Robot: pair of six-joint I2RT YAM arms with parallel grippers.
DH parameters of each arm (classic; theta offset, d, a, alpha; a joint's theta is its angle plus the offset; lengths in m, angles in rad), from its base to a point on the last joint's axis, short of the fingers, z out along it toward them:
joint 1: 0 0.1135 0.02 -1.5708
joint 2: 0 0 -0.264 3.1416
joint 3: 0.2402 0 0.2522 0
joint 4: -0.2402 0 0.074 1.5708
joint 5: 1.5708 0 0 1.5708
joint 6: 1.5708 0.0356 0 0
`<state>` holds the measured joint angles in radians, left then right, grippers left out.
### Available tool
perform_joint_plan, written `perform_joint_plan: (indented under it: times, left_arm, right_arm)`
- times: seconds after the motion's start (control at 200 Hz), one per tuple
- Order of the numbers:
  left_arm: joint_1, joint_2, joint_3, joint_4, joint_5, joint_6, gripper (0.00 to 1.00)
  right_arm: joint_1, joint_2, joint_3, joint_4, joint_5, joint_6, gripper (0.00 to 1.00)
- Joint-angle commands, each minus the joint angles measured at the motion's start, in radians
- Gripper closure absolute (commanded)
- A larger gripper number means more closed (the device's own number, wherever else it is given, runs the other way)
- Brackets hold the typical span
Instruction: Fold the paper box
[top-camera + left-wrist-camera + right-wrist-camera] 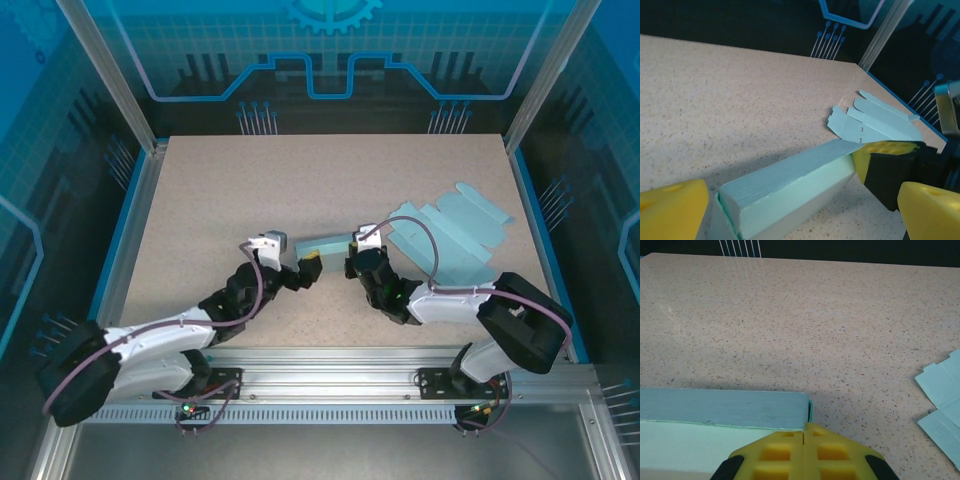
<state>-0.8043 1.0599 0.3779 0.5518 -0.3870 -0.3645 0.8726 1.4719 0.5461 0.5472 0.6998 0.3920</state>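
Wide-open, my left jaws straddle one end of the box (325, 242) lying mid-table (300, 180), my right jaws shut at its other end; I judge we're closing end flaps, so next needs a square tuck.

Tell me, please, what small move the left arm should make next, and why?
Probably ease the left gripper straight back off the paper box: its jaws stand wide open either side of the near end, gripping nothing, while the right gripper looks shut on the far end and could steady it alone.
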Motion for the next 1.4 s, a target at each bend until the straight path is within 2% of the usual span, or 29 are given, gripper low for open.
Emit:
perform_joint_plan:
  times: [0.0, 0.145, 0.28, 0.555, 0.84, 1.146, 1.396]
  left_arm:
    - [0.004, -0.052, 0.11, -0.317, -0.06, -0.139, 0.01]
    - [0.057, -0.037, 0.196, -0.477, 0.018, -0.237, 0.01]
    - [0.127, 0.014, 0.225, -0.505, 0.137, -0.297, 0.01]
    - [0.189, 0.119, 0.204, -0.419, 0.244, -0.366, 0.11]
    - [0.238, 0.188, 0.16, -0.315, 0.321, -0.406, 0.17]
    - [0.239, 0.217, 0.094, -0.253, 0.354, -0.441, 0.28]
    - [0.239, 0.283, -0.012, -0.083, 0.354, -0.48, 0.37]
  right_arm:
    - [0.021, 0.018, -0.002, -0.057, -0.019, 0.019, 1.0]
    - [0.022, 0.01, 0.002, -0.079, -0.013, 0.014, 1.0]
    - [0.025, -0.002, -0.003, -0.089, -0.008, 0.012, 1.0]
    - [0.037, -0.01, 0.004, -0.117, 0.008, 0.012, 1.0]
    - [0.043, -0.014, 0.015, -0.146, 0.023, 0.008, 1.0]
    - [0.049, -0.011, 0.028, -0.18, 0.028, 0.009, 1.0]
    - [0.066, -0.027, 0.057, -0.242, 0.028, 0.007, 0.83]
